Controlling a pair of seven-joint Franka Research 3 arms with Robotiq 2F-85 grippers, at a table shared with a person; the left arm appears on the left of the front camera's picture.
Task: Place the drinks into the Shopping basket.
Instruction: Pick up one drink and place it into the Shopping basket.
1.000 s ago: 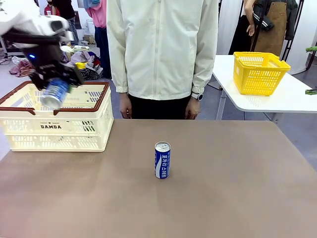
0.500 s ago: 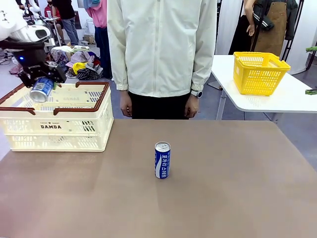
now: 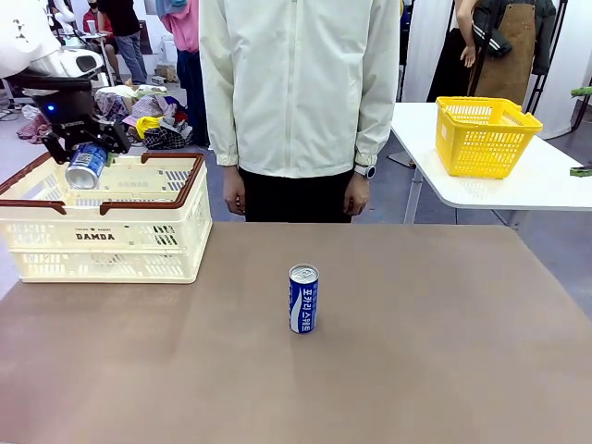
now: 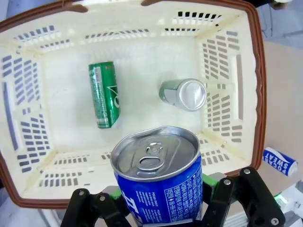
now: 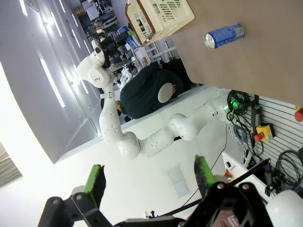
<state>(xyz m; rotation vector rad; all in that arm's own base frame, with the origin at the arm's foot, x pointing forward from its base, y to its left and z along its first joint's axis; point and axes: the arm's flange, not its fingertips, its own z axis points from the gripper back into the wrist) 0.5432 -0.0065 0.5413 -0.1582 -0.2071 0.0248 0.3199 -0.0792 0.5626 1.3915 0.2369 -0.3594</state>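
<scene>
The left gripper [image 4: 161, 208] is clamped on a blue can [image 4: 158, 177], its fingers pressing the can's sides low down while the silver top with its pull tab faces the wrist camera. In the front view that gripper [image 3: 86, 153] hangs over the left rear part of the basket [image 3: 111, 242], with the held can [image 3: 87, 166] tilted, its bottom turned toward the camera and downward. The white left arm [image 3: 37, 51] comes in from the upper left corner and bends down to the wrist above the brown rim.

Seen from the left wrist, the basket [image 4: 227, 94] lies open below the can (its slotted cream walls and brown rim frame the whole picture). On its floor a green can [image 4: 104, 93] lies on its side, and well apart from it a silver-topped can [image 4: 183, 93] lies near one wall.

A second blue can [image 3: 303, 298] stands upright near the middle of the table [image 3: 416, 370], well apart from the basket; from the left wrist it shows beyond the rim [image 4: 279, 161].

The right gripper [image 5: 149, 182] is spread wide with nothing between its green pads [image 5: 96, 183], and it is rolled well over, so the table runs tilted across the upper right of its view.

A person [image 3: 296, 92] stands at the far side, hands hanging by the table edge.
</scene>
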